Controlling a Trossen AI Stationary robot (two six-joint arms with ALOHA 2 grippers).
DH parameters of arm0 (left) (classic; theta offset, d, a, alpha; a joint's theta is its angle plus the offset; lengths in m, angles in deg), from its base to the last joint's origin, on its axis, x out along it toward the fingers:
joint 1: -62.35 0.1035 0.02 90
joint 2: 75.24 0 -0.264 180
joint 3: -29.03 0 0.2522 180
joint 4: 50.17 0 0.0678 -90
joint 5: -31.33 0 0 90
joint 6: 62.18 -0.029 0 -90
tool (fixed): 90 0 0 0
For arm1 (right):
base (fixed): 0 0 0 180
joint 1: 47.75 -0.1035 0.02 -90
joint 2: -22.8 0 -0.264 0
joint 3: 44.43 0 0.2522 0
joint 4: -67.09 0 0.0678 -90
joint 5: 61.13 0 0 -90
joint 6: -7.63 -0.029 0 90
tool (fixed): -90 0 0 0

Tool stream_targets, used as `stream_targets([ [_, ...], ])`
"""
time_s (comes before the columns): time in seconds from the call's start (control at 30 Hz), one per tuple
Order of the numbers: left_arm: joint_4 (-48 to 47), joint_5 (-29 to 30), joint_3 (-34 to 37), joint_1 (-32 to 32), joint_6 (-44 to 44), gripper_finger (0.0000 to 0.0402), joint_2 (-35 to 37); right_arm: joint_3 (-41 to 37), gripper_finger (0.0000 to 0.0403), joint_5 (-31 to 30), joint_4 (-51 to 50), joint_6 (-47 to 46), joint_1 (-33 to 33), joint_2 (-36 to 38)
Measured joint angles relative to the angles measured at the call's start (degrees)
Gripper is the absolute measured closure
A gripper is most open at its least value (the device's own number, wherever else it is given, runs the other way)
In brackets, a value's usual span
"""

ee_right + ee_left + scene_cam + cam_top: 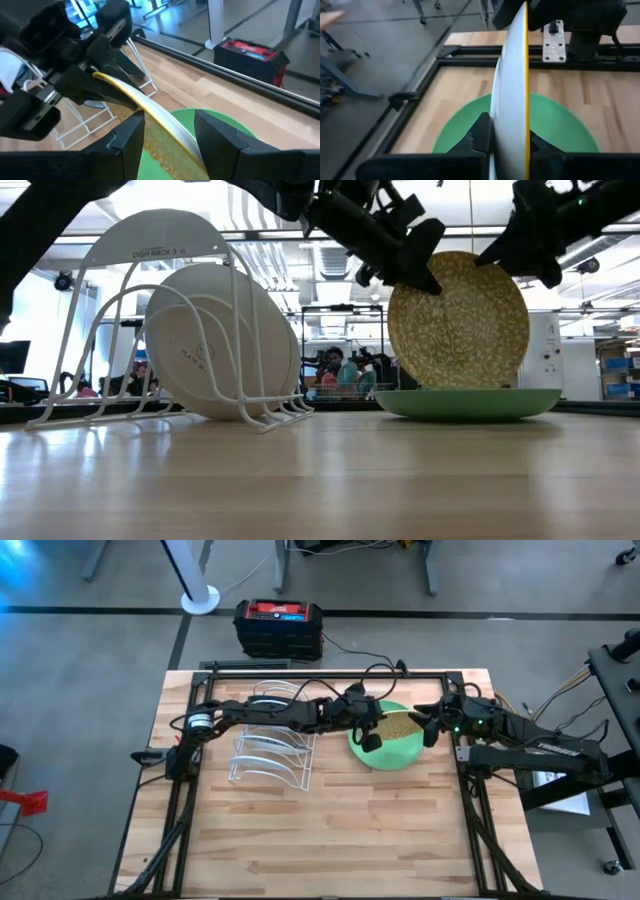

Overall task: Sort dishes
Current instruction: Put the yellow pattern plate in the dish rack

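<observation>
A yellowish patterned plate (458, 320) stands upright on edge over a plain light green plate (468, 402), which lies flat on the table right of centre. The green plate's rim hides the patterned plate's lower edge. My left gripper (400, 255) is shut on the upright plate's upper rim, on the side toward the rack. My right gripper (170, 132) is open, with one finger on each side of the opposite rim. A white plate (215, 345) leans in the white wire rack (270, 745). My left gripper pinches the patterned plate's rim (512, 125) between its two fingers, one on the patterned face and one on the white back. The fingers reach in from the table's left, slanting a little downward. The plate stands upright on edge above the green plate (465, 125).
A black and red box (278, 625) sits on the floor beyond the far edge. Black frame rails run along the table's sides. The near half of the wooden top (330, 830) is bare. People show in the room behind.
</observation>
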Motion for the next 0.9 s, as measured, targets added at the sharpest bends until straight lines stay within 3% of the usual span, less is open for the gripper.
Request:
stream_targets([
  [0.2,-0.39,3.83,-2.46,-1.79,-4.78,0.0388,0.02,6.66,0.0235,0.45,-9.93,-4.91,-0.02,0.09],
  [0.43,-1.4,20.06,-4.11,-6.53,-17.15,0.0388,0.02,10.98,0.0226,7.51,-15.11,-10.64,-0.02,1.13],
  [0.6,-1.29,23.99,-5.08,-9.02,-22.64,0.0388,0.03,11.22,0.0221,14.55,-15.1,-15.46,-0.02,3.88],
  [0.7,1.2,29.41,-3.87,-10.48,-29.23,0.0388,0.09,10.48,0.0215,18.83,-15.22,-19.57,-0.07,5.72],
  [0.8,2.96,33.92,-2.46,-11.54,-36.27,0.0388,0.09,9.33,0.0204,20.95,-15.14,-23.93,-0.07,7.86],
  [0.9,5.07,34.81,-1.74,-12.29,-38.78,0.0388,0.06,7.37,0.0189,21.55,-15.08,-28.48,-0.07,10.01],
])
